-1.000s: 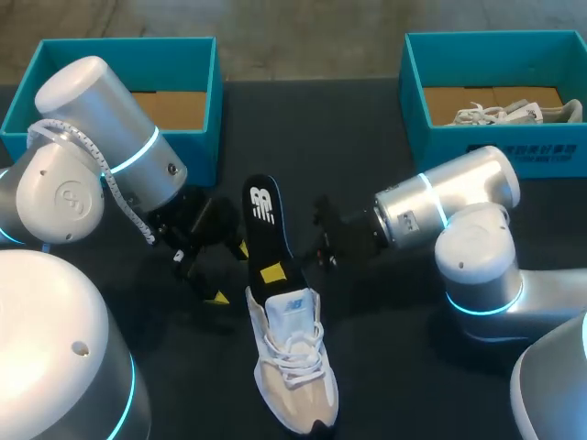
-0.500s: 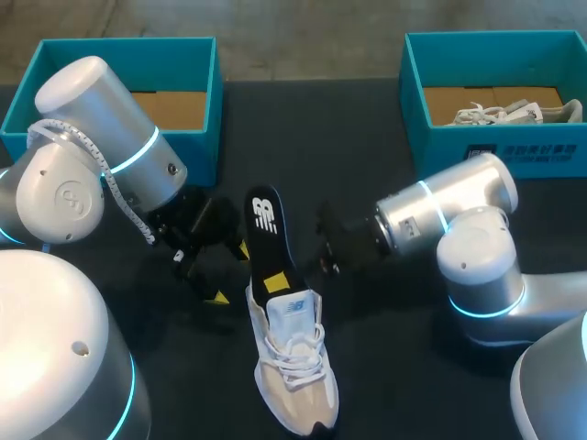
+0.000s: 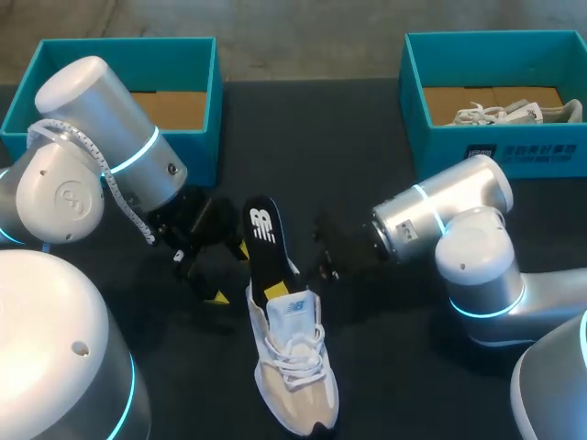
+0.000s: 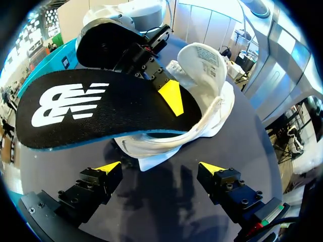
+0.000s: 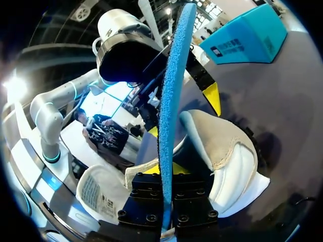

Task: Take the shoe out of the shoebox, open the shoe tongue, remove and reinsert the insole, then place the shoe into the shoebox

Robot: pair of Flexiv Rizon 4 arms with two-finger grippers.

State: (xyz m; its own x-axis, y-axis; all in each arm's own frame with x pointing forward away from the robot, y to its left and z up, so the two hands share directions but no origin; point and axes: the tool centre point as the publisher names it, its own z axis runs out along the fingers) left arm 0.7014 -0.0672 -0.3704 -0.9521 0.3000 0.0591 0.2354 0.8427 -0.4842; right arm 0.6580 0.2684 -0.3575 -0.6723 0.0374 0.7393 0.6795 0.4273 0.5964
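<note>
A white and beige shoe (image 3: 292,367) lies on the dark table, its toe toward me. A black insole (image 3: 264,240) with a white logo stands slanted with its lower end inside the shoe's opening. My right gripper (image 3: 273,291) is shut on the insole just above the shoe's collar; in the right wrist view the insole's blue edge (image 5: 171,101) rises from between its fingers (image 5: 166,176), with the shoe (image 5: 227,156) beside it. My left gripper (image 3: 227,273) stands open just left of the insole; in the left wrist view its tips (image 4: 160,169) are apart below the insole (image 4: 101,108) and the shoe (image 4: 202,96).
An open teal shoebox (image 3: 197,64) stands at the back left behind my left arm. A second teal box (image 3: 413,92) at the back right holds another white shoe (image 3: 509,112). Dark tabletop lies between the boxes.
The right gripper has pushed the insole down and toward me, deeper into the shoe; its top end now sits lower. The left gripper has stayed open in place.
</note>
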